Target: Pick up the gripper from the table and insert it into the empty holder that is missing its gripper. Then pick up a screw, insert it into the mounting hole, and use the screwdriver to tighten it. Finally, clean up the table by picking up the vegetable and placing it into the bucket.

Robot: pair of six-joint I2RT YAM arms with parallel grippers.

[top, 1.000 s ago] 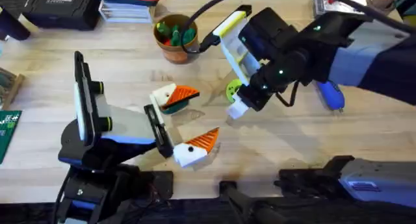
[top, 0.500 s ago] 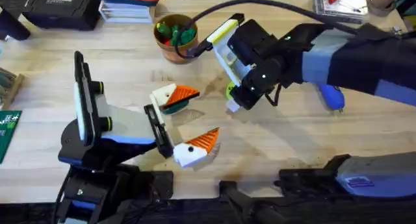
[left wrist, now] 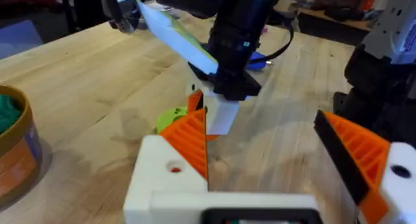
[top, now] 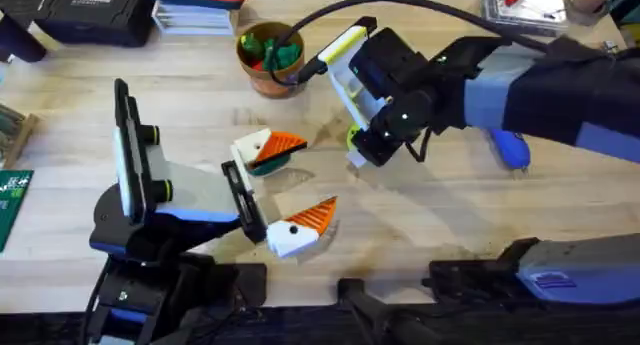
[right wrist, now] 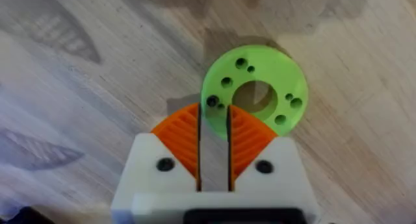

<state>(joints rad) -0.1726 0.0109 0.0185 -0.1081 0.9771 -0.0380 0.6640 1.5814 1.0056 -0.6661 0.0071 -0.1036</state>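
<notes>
My left gripper (top: 300,185) stands wide open at mid-table. Each of its white holder blocks (top: 252,147) (left wrist: 170,178) carries an orange wedge gripper (top: 286,145) (left wrist: 190,141). My right gripper (top: 360,161) (right wrist: 213,130) hovers over the bright green disc (right wrist: 255,93), its orange pads (right wrist: 179,139) shut to a thin slit at the disc's near rim. The blue screwdriver (top: 511,147) lies under the near edge of the right arm, partly covered by it. The brown bucket (top: 262,77) at the back holds green toy pieces; I cannot tell the vegetable among them.
A black case (top: 90,10) and stacked boxes (top: 195,15) line the far left edge. A green circuit board (top: 12,200) lies at the left. A clear box (top: 525,3) sits at the far right. Bare wood spreads in front of the right gripper.
The right arm has shifted left and slightly back, bringing its gripper over the green disc. The left arm has not moved.
</notes>
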